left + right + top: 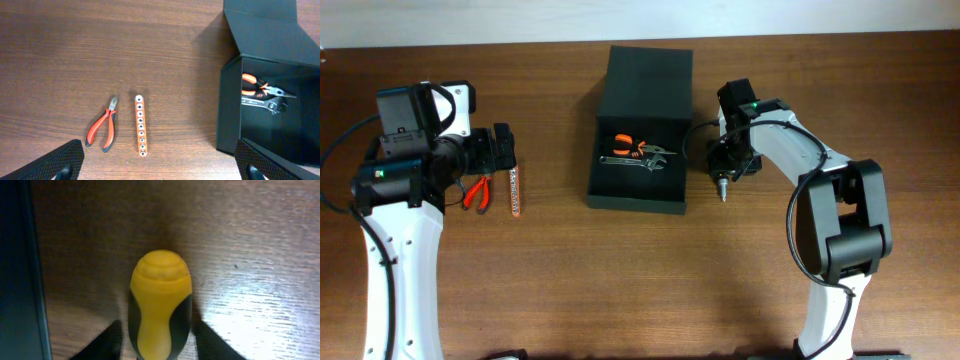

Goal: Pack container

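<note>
Overhead top-down; left wrist shares container [648, 85]; right wrist tabletop-close.

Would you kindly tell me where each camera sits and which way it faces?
Overhead: above the table, facing straight down on the open container; both arms show.
Left wrist: on its arm, facing down at loose pliers and orange strip; own jaws at bottom corners.
Right wrist: close above a yellow-black handle between its jaws.
Shared: overhead and left wrist show container, pliers, strip.

Container [638, 203] sits upper centre on the counter [620, 290], pliers [629, 146] and wrench [645, 159] inside; cutters [476, 192] and bit strip [516, 190] left, screwdriver [722, 188] right.
</note>
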You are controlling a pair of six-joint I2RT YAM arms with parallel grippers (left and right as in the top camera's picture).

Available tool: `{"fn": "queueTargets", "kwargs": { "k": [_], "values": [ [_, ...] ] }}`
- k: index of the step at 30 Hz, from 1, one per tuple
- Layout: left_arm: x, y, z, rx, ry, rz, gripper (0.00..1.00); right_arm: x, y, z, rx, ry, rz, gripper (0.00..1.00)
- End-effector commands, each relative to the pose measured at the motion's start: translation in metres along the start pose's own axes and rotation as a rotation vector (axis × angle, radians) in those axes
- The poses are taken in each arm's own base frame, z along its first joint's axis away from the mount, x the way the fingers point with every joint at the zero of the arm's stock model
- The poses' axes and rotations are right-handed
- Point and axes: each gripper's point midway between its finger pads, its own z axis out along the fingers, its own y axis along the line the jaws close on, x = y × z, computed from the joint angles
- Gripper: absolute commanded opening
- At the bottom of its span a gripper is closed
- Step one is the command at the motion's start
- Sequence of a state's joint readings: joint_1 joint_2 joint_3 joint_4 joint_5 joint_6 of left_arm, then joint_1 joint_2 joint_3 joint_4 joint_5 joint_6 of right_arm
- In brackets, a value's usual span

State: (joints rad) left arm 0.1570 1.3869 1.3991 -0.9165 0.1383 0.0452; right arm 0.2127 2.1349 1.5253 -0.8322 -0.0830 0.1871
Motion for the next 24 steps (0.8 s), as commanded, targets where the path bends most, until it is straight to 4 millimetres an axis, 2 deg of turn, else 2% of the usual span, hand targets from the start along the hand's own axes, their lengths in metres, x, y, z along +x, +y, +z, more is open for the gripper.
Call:
{"fn": "queueTargets", "kwargs": {
  "k": [1,5,8,10,13,17,21,24],
  "values": [
    [-0.008,0.002,-0.004,-0.009,-0.020,0.019,0.99,0.003,-0.006,0.009,0.016,0.012,0.020,0.31],
    [-0.008,0.002,-0.004,-0.009,-0.020,0.019,0.99,0.002,-0.006,0.008,0.016,0.008,0.019,0.08],
    [-0.008,0.002,-0.004,-0.009,-0.020,0.019,0.99,0.000,-0.006,0.002,0.016,0.005,0.012,0.06],
    [-0.008,0.002,-0.004,-0.009,-0.020,0.019,0.99,-0.006,-0.004,-0.009,0.013,-0.010,0.002,0.05],
    [-0.008,0.002,-0.004,-0.009,-0.020,0.019,0.99,-0.024,0.002,-0.039,0.003,-0.074,-0.057,0.04],
    [-0.008,0.002,-0.004,-0.009,-0.020,0.019,0.99,-0.048,0.012,-0.094,-0.011,-0.173,-0.085,0.04],
    [-0.008,0.002,-0.004,-0.009,-0.020,0.019,0.99,-0.060,0.020,-0.134,-0.021,-0.230,-0.099,0.04],
    [-0.008,0.002,-0.004,-0.009,-0.020,0.019,0.99,-0.065,0.026,-0.153,-0.023,-0.255,-0.131,0.04]
  ]
}}
